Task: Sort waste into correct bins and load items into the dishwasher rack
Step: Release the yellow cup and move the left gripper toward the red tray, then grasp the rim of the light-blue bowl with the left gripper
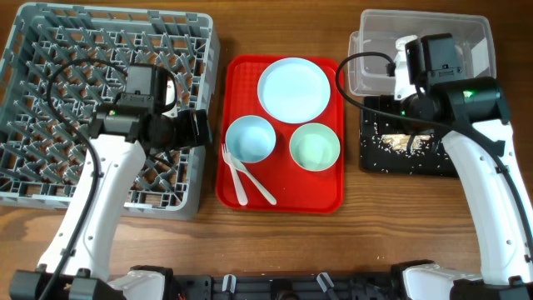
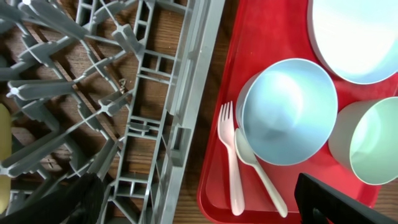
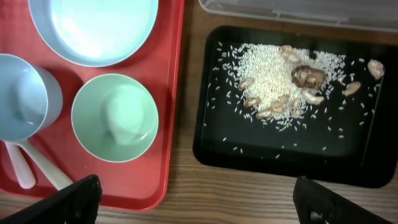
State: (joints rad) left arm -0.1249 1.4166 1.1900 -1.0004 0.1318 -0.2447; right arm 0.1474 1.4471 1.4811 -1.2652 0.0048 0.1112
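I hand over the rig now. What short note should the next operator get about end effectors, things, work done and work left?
Left end effector: open, empty, over the rack's right edge.
Right end effector: open, empty, over the black tray.
Done: rice and brown bits lie in the black tray; a yellow thing, perhaps the cup, shows in the rack.
Left: plate, blue bowl, green bowl, fork and spoon sit on the red tray, to load into the rack.
Clear tub: contents unclear; wrapper not in view, tissue partly in view.
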